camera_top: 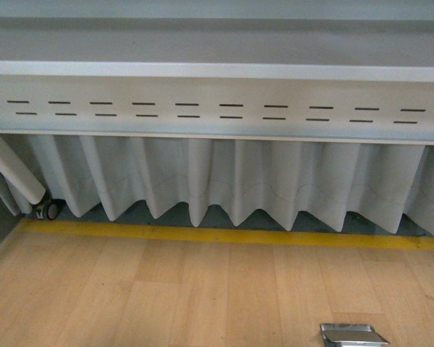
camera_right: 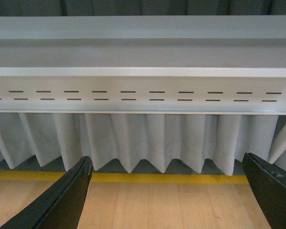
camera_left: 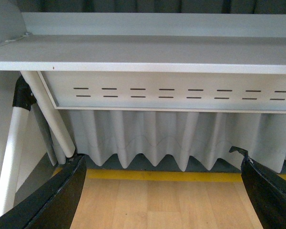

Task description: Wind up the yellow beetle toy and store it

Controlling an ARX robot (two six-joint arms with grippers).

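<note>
The yellow beetle toy is out of view in every frame. My left gripper (camera_left: 162, 200) is open, its black fingers (camera_left: 52, 200) spread wide over the bare wooden floor, with nothing between them. My right gripper (camera_right: 169, 200) is open too, its black fingers (camera_right: 62, 200) wide apart over the wooden floor, empty. Neither gripper shows in the front view.
A grey bench-like frame with slotted panel (camera_top: 217, 108) and a pleated grey curtain (camera_top: 239, 181) stand ahead. A yellow floor line (camera_top: 224, 235) runs along its base. A white leg with a castor (camera_top: 47, 210) is at the left. A silver metal piece (camera_top: 353, 335) lies on the floor.
</note>
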